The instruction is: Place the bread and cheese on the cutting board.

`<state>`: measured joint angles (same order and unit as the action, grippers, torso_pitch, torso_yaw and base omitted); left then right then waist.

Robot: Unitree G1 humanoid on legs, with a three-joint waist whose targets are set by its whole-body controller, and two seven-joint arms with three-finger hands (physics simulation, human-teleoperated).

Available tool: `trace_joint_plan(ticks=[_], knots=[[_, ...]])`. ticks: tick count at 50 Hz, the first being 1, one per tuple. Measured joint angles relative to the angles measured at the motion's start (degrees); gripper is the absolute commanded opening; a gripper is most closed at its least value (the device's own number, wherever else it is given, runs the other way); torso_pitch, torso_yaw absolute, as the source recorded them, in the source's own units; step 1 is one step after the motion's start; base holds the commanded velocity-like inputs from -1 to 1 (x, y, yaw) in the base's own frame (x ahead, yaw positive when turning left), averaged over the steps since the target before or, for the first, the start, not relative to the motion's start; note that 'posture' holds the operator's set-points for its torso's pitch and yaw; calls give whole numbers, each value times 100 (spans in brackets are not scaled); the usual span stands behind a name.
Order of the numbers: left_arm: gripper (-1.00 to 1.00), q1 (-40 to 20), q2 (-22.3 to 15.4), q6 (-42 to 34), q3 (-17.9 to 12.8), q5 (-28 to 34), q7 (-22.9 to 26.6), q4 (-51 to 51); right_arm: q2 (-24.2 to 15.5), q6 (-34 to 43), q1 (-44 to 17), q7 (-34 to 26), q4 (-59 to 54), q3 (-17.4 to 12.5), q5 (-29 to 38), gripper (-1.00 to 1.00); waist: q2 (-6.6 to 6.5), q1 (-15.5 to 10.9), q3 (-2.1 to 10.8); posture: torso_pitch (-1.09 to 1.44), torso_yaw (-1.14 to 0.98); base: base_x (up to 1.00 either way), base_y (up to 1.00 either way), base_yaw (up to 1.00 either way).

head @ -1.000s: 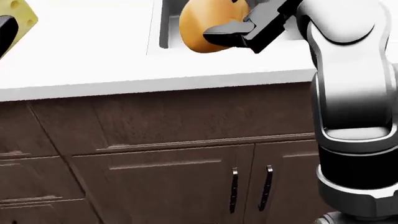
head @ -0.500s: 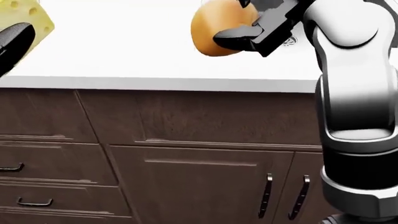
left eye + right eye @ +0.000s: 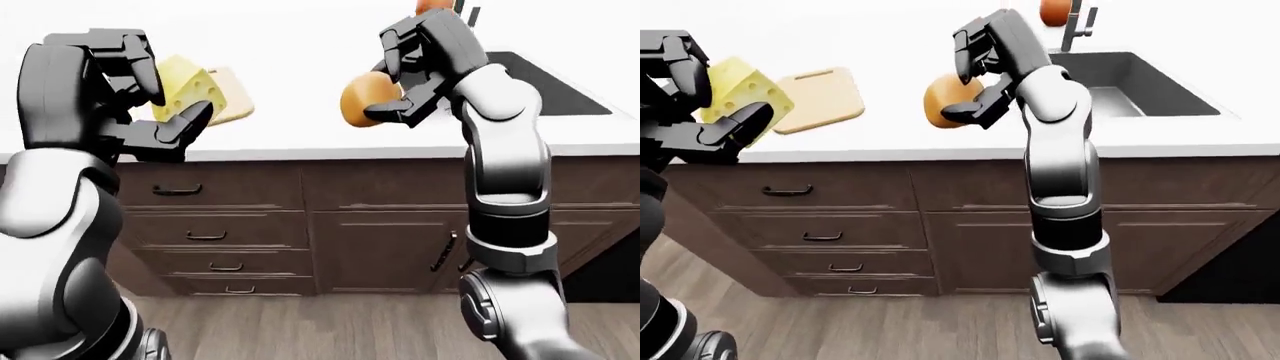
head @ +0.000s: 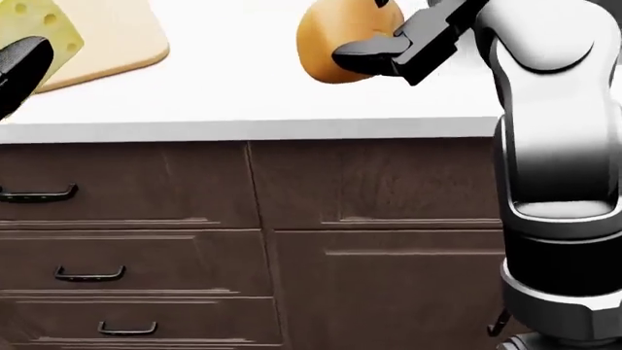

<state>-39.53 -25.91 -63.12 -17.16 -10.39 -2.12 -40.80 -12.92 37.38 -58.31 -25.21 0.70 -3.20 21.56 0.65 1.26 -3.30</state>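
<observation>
An orange-brown bread roll [image 3: 947, 100] is held up over the white counter, with my right hand [image 3: 975, 75] shut on it. The yellow cheese wedge [image 3: 741, 93] with holes is raised at the left, and my left hand [image 3: 150, 94] is shut on it. A pale wooden cutting board [image 3: 823, 96] lies flat on the counter [image 3: 900, 142], between the two hands and further up in the right-eye view. In the head view the bread [image 4: 335, 40] is at the top middle, the cheese [image 4: 34, 29] at the top left over the board [image 4: 117, 36].
A dark sink [image 3: 1120, 86] with a tap [image 3: 1076, 22] is set into the counter at the right, an orange object [image 3: 1054, 10] beside the tap. Dark wooden drawers [image 3: 810, 217] and cabinet doors [image 3: 990, 247] stand below the counter. Wooden floor [image 3: 890, 330] lies underneath.
The whole head view has shifted: the camera has moved left along the counter, so the sink has left the view and the cutting board has come in. Both hands keep their hold.
</observation>
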Motion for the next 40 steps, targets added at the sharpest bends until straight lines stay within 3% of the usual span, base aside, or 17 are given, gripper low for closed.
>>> trace_joint_plan(ticks=[3, 6, 8, 12, 16, 25, 27, 30, 33, 36, 38, 40], knots=[[-100, -14, -19, -66, 56, -62, 49, 42, 7, 109, 30, -4, -159, 5, 12, -100, -6, -14, 120, 0, 0, 0, 55, 0], [-100, -67, -45, -3, -36, -32, 25, -19, 7, 78, -59, 10, -26, 26, 2, -100, -280, 3, 34, 0, 0, 0, 55, 0], [-100, -56, -73, 52, -88, 8, -2, -17, 43, 28, -107, 19, 38, 49, -8, -100, -549, -61, 77, 0, 0, 0, 55, 0], [-100, 33, -58, -7, -135, 95, -52, 98, 115, 13, 13, -48, -75, 220, -73, -100, -444, -117, 63, 0, 0, 0, 54, 0], [-100, -4, -50, 31, -87, 71, -29, 42, 65, 37, -29, -32, -73, 106, -49, -100, -212, -42, 27, 0, 0, 0, 55, 0], [-100, -40, -54, 11, -86, 51, -6, 17, 36, 53, -119, -28, -5, 94, -45, -100, 47, 7, 89, 0, 0, 0, 48, 0], [-100, -11, -13, -9, -41, 25, 8, -20, 13, 73, -68, -27, -2, 51, -35, -100, -72, 46, 87, 0, 0, 0, 43, 0], [-100, 1, -16, -45, 23, -39, 56, 6, 0, 151, -26, -21, -79, 18, 0, -100, 63, -14, 181, 0, 0, 0, 43, 0], [-100, -46, -39, 3, -30, -25, 43, 3, 0, 114, -106, 0, -8, 16, -1, -100, -157, -45, 122, 0, 0, 0, 43, 0], [-100, -57, -71, 55, -71, 8, 18, -31, 47, 32, -116, 41, 41, 17, -30, -100, -552, -80, 102, 0, 0, 0, 19, 0], [-100, 2, -70, 60, -140, 43, -5, -9, 138, 22, -37, 50, 6, 90, -92, -100, -560, -95, -68, 0, 0, 0, 0, 0], [-100, 20, -65, -5, -134, 73, -25, 56, 157, 93, -6, 24, -62, 133, -186, -100, -528, -102, -113, 0, 0, 0, 0, 0]])
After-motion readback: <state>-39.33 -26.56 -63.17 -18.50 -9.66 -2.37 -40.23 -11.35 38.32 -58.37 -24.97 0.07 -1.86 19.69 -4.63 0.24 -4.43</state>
